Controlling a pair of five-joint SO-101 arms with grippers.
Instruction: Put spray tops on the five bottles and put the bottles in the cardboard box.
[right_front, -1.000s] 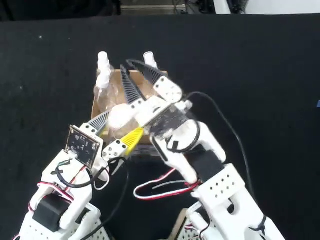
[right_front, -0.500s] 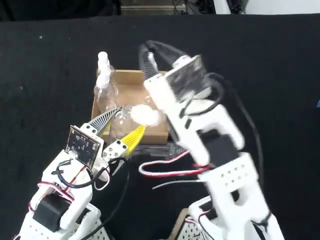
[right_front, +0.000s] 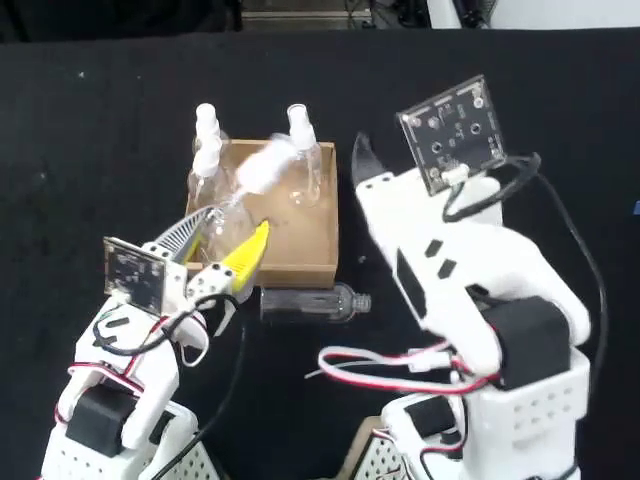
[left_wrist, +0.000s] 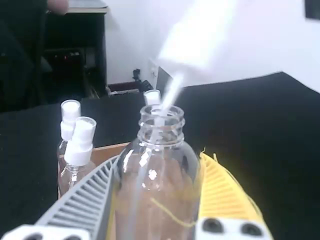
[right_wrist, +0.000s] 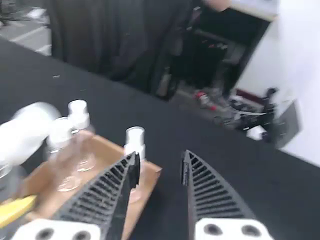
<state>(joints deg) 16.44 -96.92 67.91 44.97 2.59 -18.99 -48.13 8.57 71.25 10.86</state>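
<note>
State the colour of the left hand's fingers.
The left hand has one grey finger and one yellow; the left wrist view shows it best.

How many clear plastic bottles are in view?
5: three standing in the cardboard box, one bottle in the left gripper, one lying on the black table beside the box.

Setting: a robotics lab or workshop room. The table (right_front: 90, 110) is covered in black cloth. Behind it are a white wall (left_wrist: 272, 45), a person in dark clothes (right_wrist: 105, 35), a black shelf unit (left_wrist: 75, 45), and loose cables and equipment (right_wrist: 250, 122) on the floor.
</note>
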